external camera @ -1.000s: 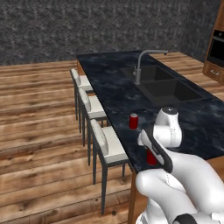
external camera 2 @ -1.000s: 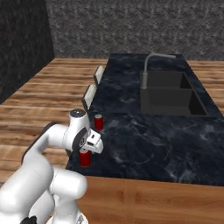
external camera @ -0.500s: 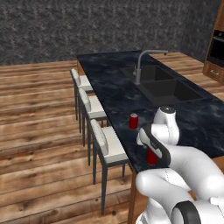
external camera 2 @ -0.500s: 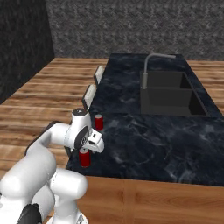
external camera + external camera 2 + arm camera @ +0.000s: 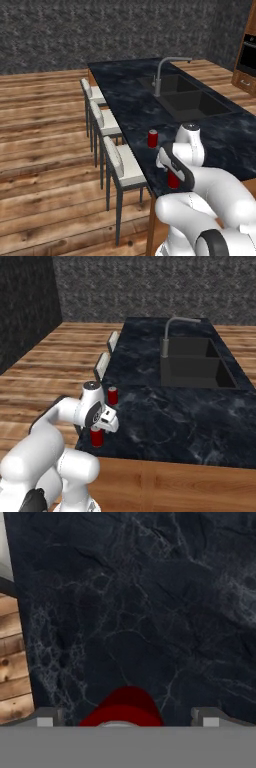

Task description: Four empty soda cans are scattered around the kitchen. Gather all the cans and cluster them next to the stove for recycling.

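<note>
We see a long dark desk with a stone look, standing on a wooden floor. Our white arm bends low over the near end of the desk. The hand is wide open, with one finger on each side of a red can. From the hand camera the can sits right between the two fingers, and we look down on its top, but we cannot tell if the fingers touch it. The can stands upright close to the near edge of the desk, partly hidden by the arm in the left camera. In the right camera that can shows just under the hand. A second red can stands upright a bit farther along the desk, near the same long edge, apart from the first one. In the right camera this second can is just past the arm. Farther back, a sink with two bowls is set into the desk, and a grey tap curves over it. Three white chairs stand in a row along the side of the desk. A dark wall is behind it all.
</note>
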